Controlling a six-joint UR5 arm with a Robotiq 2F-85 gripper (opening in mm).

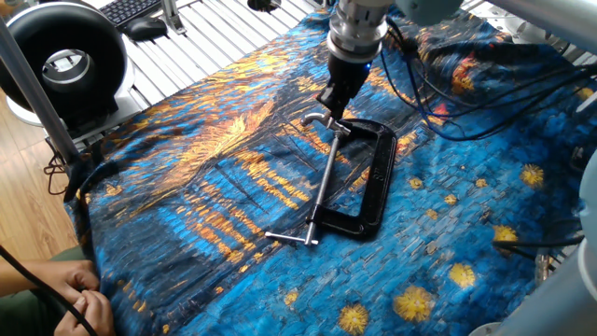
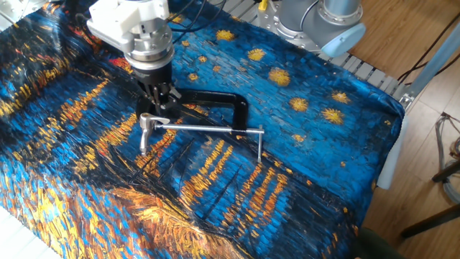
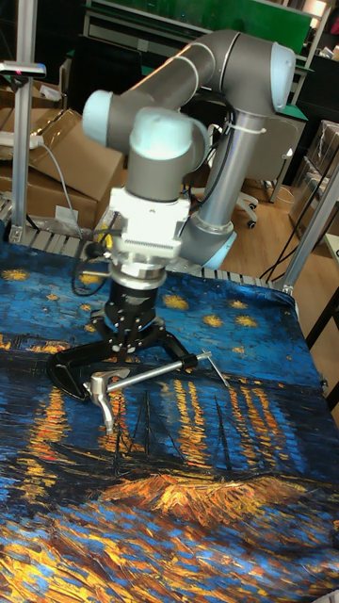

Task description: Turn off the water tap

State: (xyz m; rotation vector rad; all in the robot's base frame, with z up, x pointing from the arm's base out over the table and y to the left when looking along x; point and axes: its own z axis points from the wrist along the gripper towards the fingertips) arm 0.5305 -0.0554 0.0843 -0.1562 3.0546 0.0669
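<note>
The small shiny silver tap handle (image 1: pixel 323 119) lies on the starry blue painted cloth (image 1: pixel 233 187), fixed to the long silver rod (image 2: pixel 205 128) of the black C-shaped clamp (image 1: pixel 373 177), evidently so it resists turning. The black two-finger gripper (image 3: pixel 131 350) hangs just above and slightly behind it; fingers appear closed, empty, presumably coming down to push the handle.

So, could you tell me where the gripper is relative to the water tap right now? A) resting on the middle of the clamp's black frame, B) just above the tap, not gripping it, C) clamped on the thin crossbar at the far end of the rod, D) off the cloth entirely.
B: the gripper hangs just above the water tap at the rod's end, its fingers not closed around it; the crossbar lies free at the other end.
</note>
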